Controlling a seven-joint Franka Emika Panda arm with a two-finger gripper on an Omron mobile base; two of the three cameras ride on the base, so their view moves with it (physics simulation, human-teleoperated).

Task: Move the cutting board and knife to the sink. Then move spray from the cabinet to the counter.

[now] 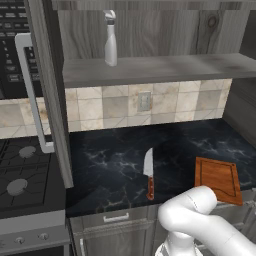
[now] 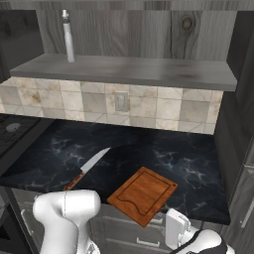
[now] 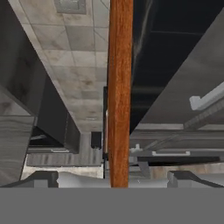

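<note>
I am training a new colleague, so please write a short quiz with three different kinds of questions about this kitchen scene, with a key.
1. True or false: the knife lies on top of the cutting board.
2. Where does the spray bottle stand?
A. on the counter
B. on the cabinet shelf
C. on the stove
3. Fill the gap: in the hand view, the brown board runs between the two fingertips, and the gripper is ____ (open or shut).

Key
1. False: the knife lies on the black counter, apart from the board, on the stove side.
2. B, upright on the shelf.
3. Open: the tips stand wide apart on either side of the board's edge.
</note>
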